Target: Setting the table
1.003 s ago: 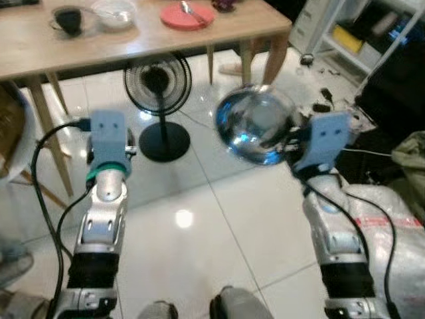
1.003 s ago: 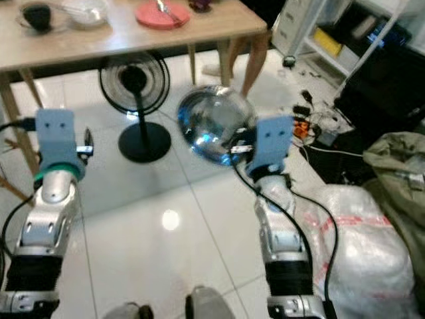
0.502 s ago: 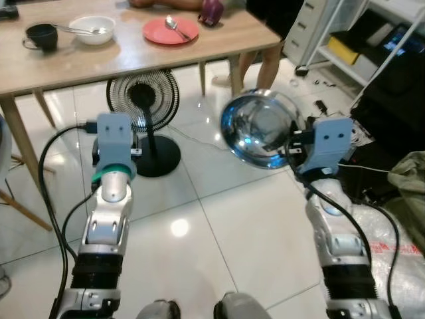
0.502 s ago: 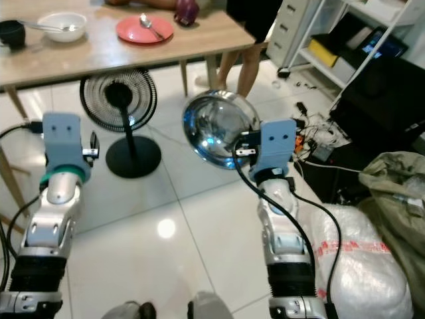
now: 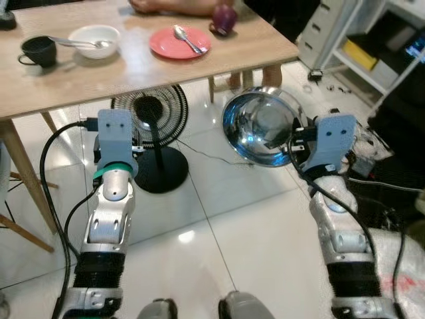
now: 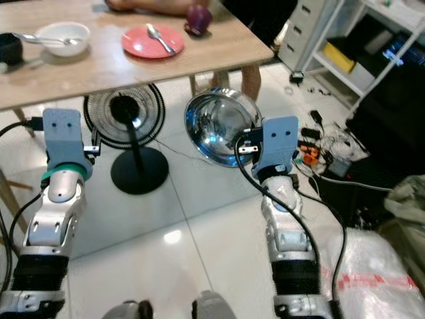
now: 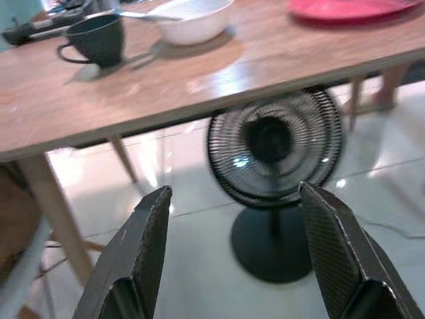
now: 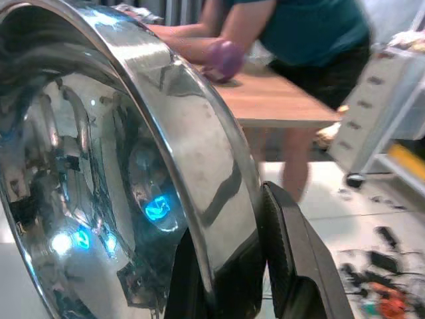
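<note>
My right gripper is shut on the rim of a shiny steel bowl, held tilted on edge in the air, below and just off the table's near right corner. In the right wrist view the fingers clamp the bowl. My left gripper is open and holds nothing, level with the fan under the table. The wooden table carries a black cup, a white bowl with a spoon, a red plate with a spoon, and a purple object.
A black standing fan stands under the table's near edge. A person's arm rests on the far side, legs beyond the right corner. Shelving, loose cables and a white plastic bag crowd the right.
The whole view has shifted: the table now sits lower and nearer in the picture, so the camera has come closer. The right gripper still holds the bowl the same way.
</note>
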Controlling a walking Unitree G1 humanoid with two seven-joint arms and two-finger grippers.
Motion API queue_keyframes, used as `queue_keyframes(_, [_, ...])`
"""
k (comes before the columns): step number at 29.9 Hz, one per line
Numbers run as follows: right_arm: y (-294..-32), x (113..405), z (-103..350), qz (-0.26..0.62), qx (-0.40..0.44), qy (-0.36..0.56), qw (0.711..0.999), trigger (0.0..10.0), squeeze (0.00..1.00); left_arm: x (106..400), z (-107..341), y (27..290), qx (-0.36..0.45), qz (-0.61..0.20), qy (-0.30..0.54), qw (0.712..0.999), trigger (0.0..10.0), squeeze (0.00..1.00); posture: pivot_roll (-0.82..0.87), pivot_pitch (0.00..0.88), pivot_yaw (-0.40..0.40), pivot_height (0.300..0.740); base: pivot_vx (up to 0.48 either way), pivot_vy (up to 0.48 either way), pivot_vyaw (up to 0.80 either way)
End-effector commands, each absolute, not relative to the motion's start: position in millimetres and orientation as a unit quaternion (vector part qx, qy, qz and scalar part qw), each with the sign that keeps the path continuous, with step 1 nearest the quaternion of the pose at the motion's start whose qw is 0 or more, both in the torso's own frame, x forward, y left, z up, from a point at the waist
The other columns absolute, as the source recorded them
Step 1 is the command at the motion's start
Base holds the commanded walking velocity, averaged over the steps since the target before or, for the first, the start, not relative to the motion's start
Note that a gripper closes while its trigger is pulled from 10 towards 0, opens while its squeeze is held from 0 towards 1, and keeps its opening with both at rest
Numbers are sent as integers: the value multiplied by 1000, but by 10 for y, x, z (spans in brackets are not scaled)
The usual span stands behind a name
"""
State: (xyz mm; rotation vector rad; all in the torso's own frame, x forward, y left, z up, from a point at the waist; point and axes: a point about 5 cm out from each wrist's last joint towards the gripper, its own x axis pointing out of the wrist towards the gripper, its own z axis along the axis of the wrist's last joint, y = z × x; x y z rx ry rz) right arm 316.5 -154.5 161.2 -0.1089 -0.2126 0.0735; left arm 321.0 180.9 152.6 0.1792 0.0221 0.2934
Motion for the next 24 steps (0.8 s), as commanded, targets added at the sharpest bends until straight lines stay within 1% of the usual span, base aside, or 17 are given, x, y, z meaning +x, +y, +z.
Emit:
queue_keyframes(1, [-1636,3154,1646,22,-56,-115,992,10000,0,3204,1485,1763,91,140,19,986,10000,0,-185,0,44,740,469,0,0])
queue_keyframes(9, [-1659,3159,1645,11,-44,-113,993,10000,0,3204,1496,1764,100,138,15,985,10000,0,-183,0,45,740,469,0,0])
queue_keyframes(15, [-1749,3183,1639,-17,11,-101,995,10000,0,3201,1510,1761,110,135,9,985,10000,0,-180,0,46,740,463,0,0])
queue_keyframes(20, [-1754,3183,1642,-19,15,-102,994,10000,0,3200,1516,1760,113,133,7,985,10000,0,-180,0,47,740,461,0,0])
queue_keyframes(22, [-1769,3182,1652,-27,52,-102,993,10000,0,3204,1533,1756,125,131,0,984,10000,0,-180,0,48,740,459,0,0])
queue_keyframes(23, [-1769,3182,1652,-27,52,-102,993,10000,0,3204,1533,1756,125,131,0,984,10000,0,-180,0,48,740,458,0,0])
queue_keyframes(24, [-1784,3185,1661,-32,84,-101,991,10000,0,3206,1549,1752,136,129,-6,982,10000,0,-180,0,48,740,454,0,0])
